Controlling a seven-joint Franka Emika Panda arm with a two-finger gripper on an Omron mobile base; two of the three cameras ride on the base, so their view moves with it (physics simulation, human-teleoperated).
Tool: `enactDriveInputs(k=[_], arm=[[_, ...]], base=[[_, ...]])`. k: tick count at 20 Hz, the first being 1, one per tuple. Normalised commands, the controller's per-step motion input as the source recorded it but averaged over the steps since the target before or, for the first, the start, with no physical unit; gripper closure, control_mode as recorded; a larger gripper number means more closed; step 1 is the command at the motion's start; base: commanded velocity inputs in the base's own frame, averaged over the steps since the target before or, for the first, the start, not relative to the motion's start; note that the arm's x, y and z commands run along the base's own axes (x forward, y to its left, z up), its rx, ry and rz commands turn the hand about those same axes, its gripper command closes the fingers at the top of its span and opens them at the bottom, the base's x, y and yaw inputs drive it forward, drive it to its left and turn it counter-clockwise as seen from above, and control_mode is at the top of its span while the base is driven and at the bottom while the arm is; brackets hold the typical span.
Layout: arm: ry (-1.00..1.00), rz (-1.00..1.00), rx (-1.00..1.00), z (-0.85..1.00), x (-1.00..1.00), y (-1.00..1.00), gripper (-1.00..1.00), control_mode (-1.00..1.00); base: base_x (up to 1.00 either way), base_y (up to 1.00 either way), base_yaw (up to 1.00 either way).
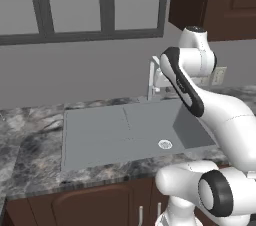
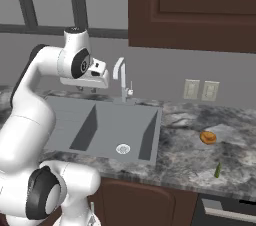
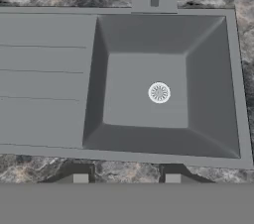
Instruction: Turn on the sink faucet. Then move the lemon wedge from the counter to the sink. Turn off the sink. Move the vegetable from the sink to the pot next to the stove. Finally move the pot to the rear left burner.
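Faucet [image 1: 152, 77] at sink [image 1: 95, 140] rear, partly hidden behind arm in left base view. Right base view: gripper [image 2: 86, 89] just left of faucet [image 2: 120, 77], apart; lemon wedge [image 2: 218, 170] on counter [image 2: 190, 155]. Hand view: fingertips [image 3: 81, 179] spread, holding nothing, over basin.

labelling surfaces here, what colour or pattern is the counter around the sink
Dark grey and black marbled stone counter, clearest in the hand view around the grey sink.
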Motion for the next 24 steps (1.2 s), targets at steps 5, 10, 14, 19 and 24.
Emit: enactDriveInputs(k=[5,10,14,19,24], arm=[[0.0,0.0,0.0,0.0,0.0,0.0,-1.0,1.0],[0.0,0.0,0.0,0.0,0.0,0.0,-1.0,1.0],[0.0,0.0,0.0,0.0,0.0,0.0,-1.0,1.0],[0.0,0.0,0.0,0.0,0.0,0.0,-1.0,1.0],[0.0,0.0,0.0,0.0,0.0,0.0,-1.0,1.0]], base=[[0.0,-0.08,-0.04],[0.0,-0.29,-0.07],[0.0,-0.35,-0.05],[0.0,-0.42,-0.01],[0.0,-0.61,0.0]])
